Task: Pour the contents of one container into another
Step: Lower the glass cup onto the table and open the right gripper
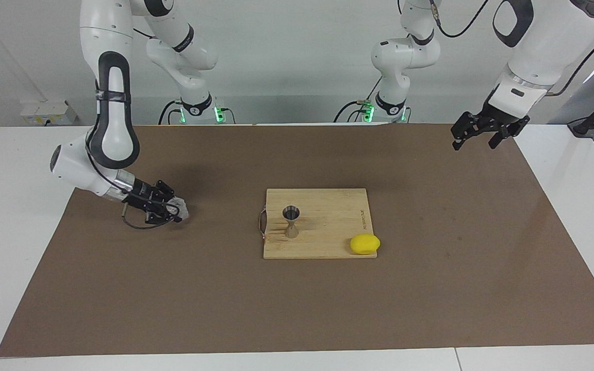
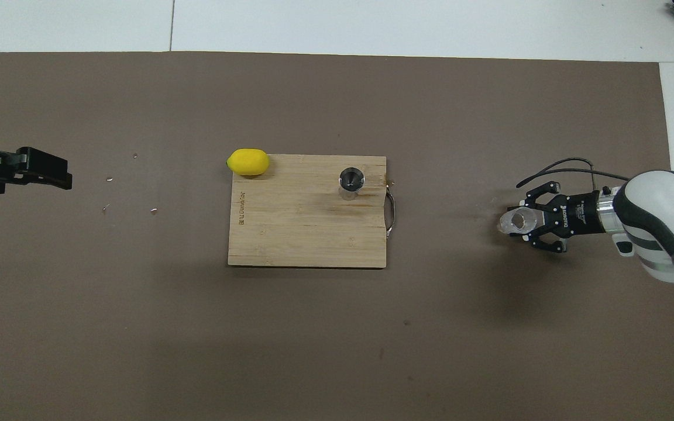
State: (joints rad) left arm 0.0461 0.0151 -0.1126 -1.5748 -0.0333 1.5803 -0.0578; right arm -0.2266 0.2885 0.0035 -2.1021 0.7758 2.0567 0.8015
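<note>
Right tool (image 1: 176, 212) is clamping the small clear cylindrical glass cup (image 1: 181, 211), fingers pinching its wall from both sides; it's hanging low over the brown mat (image 1: 297, 309) toward the right arm's end of the counter (image 1: 13, 226), well apart from the board. Can't tell if the cup base is touching the mat. Side grip is leaving the mouth free, prob so a wrist roll can tip it w/o regrasp.

Small silvery hourglass-shaped metal jigger (image 1: 291, 221) is standing upright on the rectangular bamboo cutting board (image 1: 328, 206), near the handle edge facing the right arm, open cone up, so it's placed as the receiver on the pouring arm's side.

Yellow lemon-shaped object (image 1: 364, 243) is sitting at the board's corner farthest from the robots, toward the left arm's end, clear of the pour path.

Left tool (image 1: 485, 135) is waiting w/ fingers apart, empty, above the mat's edge at its own end.

Cup contents: can't tell.
</note>
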